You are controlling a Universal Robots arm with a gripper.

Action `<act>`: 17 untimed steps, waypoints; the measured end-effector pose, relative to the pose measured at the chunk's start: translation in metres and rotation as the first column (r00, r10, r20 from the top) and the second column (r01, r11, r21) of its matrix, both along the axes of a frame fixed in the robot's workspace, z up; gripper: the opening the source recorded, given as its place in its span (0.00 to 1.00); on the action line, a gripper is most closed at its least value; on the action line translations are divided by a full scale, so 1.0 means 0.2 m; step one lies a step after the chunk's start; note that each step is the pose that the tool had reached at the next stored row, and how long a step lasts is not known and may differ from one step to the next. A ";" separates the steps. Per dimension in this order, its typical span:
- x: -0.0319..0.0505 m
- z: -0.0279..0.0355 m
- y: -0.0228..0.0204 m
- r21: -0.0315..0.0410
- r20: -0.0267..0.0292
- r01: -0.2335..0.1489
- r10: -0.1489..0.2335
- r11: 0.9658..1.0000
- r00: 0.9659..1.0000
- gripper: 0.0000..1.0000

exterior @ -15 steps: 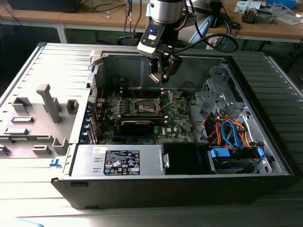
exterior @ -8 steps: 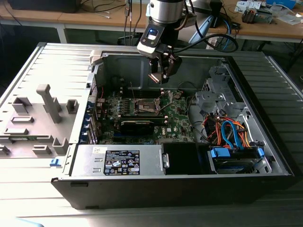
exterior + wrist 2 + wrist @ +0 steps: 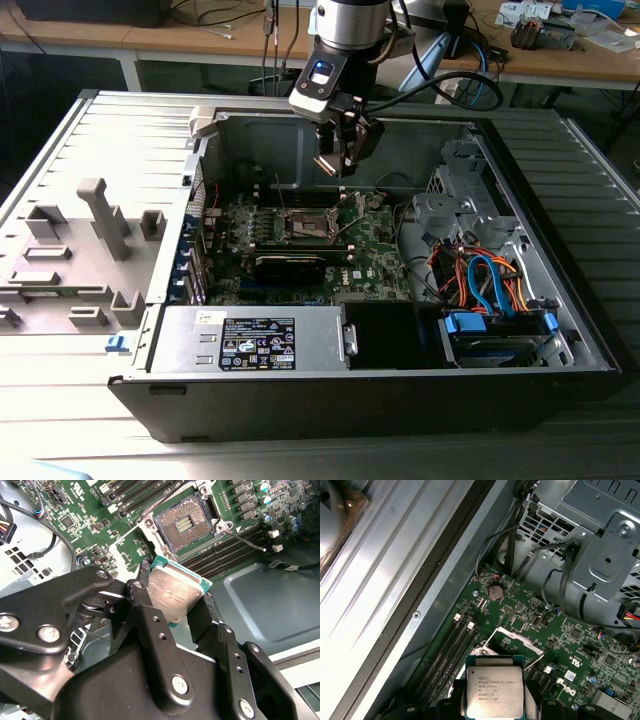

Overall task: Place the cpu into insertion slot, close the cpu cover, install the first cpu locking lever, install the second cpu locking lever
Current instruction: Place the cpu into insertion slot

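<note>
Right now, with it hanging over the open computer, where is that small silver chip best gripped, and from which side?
By two opposite thin edges, fingers closing in from the sides, as the gripper grips the cpu now. It is a flat thin square, so this probably leaves its faces free to settle into the insertion slot.

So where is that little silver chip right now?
The chip is clamped in the gripper, hanging above the open computer case; in the second wrist view it sits apart from the empty square socket.

Silver cpu [image 3: 175, 597] gripped aloft, insertion slot [image 3: 183, 524] uncovered
</note>
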State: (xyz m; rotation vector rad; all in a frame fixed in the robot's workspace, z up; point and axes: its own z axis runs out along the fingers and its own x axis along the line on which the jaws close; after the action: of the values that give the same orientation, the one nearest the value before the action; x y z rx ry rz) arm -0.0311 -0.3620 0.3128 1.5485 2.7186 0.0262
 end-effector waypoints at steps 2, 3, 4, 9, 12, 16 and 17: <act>0.000 0.000 0.000 0.000 0.000 0.003 -0.003 1.000 1.000 0.55; 0.000 0.000 0.000 0.000 0.000 0.004 -0.004 1.000 1.000 0.55; 0.000 0.000 0.000 0.000 0.000 0.004 -0.004 1.000 1.000 0.55; 0.000 -0.001 0.000 0.000 0.000 0.010 -0.010 1.000 1.000 0.55; 0.000 -0.001 0.000 0.000 0.000 0.014 -0.014 1.000 1.000 0.55; 0.000 -0.001 0.000 0.000 0.000 0.018 -0.018 1.000 1.000 0.55; 0.000 -0.001 0.000 0.000 0.000 0.019 -0.019 1.000 1.000 0.55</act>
State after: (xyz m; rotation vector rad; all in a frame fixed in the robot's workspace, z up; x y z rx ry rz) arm -0.0311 -0.3620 0.3125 1.5745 2.7034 0.0260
